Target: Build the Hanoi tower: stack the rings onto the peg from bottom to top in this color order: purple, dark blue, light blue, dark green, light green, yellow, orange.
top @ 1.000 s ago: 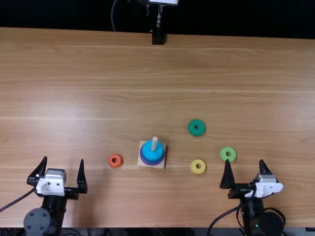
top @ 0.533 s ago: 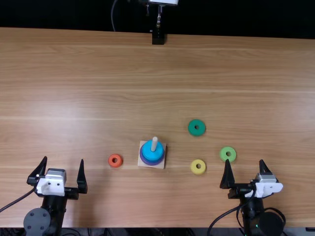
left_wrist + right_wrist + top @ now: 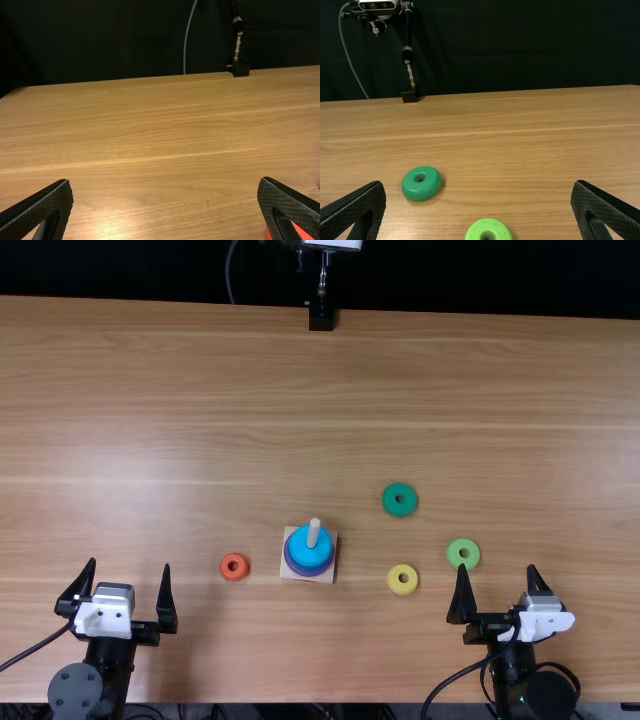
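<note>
Wide apart and empty, the jaws of both the left gripper (image 3: 130, 565) and the right gripper (image 3: 497, 568) hold nothing. Nothing has visibly shifted in the top view, so the tower is no further along. The peg (image 3: 314, 531) carries the light blue ring (image 3: 299, 553) above the purple ring (image 3: 309, 574), dark blue presumably between. Dark green ring (image 3: 400, 510), likely next, lies loose beyond light green ring (image 3: 454, 553) and yellow ring (image 3: 394, 582); orange ring (image 3: 225, 567) sits left of the base (image 3: 328, 578).
</note>
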